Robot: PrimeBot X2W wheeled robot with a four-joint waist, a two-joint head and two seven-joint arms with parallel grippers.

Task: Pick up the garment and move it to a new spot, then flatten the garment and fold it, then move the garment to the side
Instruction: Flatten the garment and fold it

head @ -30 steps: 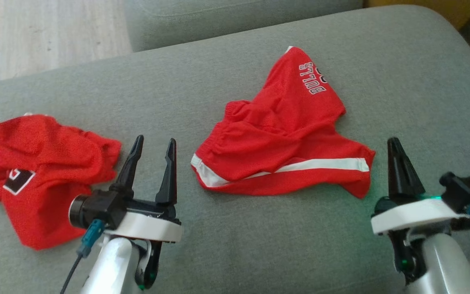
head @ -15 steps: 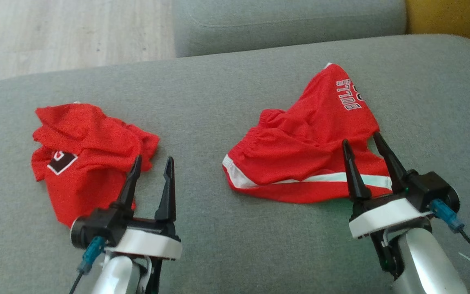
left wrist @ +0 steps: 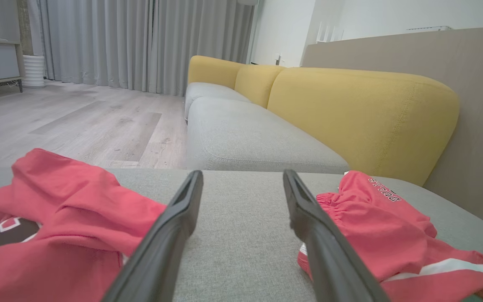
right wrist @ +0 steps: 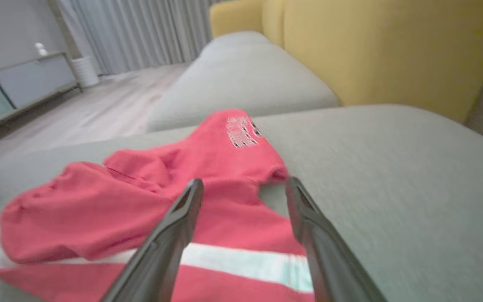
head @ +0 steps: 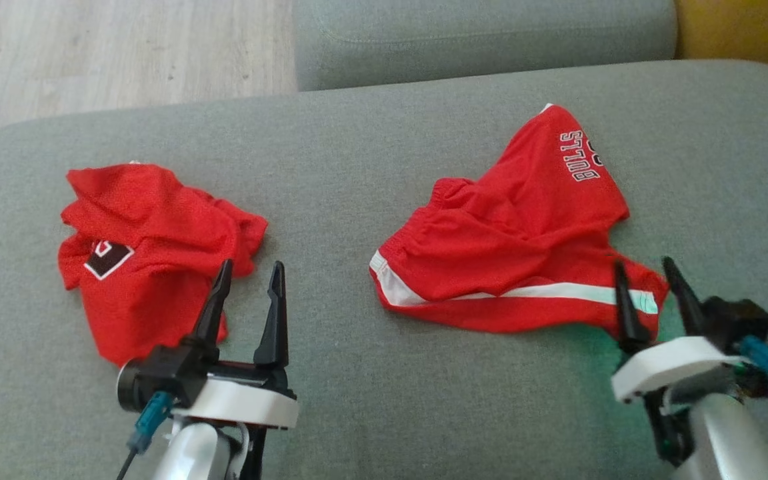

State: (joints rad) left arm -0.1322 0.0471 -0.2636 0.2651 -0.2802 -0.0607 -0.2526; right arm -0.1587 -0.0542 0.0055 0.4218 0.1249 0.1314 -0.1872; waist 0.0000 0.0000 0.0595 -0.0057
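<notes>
Red shorts (head: 511, 233) on grey cushion (head: 357, 167), right claw (head: 643, 263) wide at their hem, left claw (head: 251, 263) wide beside second red garment (head: 157, 227)

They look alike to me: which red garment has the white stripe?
The red shorts on the right, lettered BULLS; the crumpled red garment on the left bears a black patch.

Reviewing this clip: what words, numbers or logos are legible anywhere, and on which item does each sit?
"BULLS": lettering on the red mesh shorts with a white stripe, sideways in the head view.
Dark marks beside that lettering: cut off by a fold, unreadable.
Black patch with white outline on the crumpled red mesh garment at the left: partial character, unreadable.
Right wrist view: the shorts' lettering is too blurred to read.
</notes>
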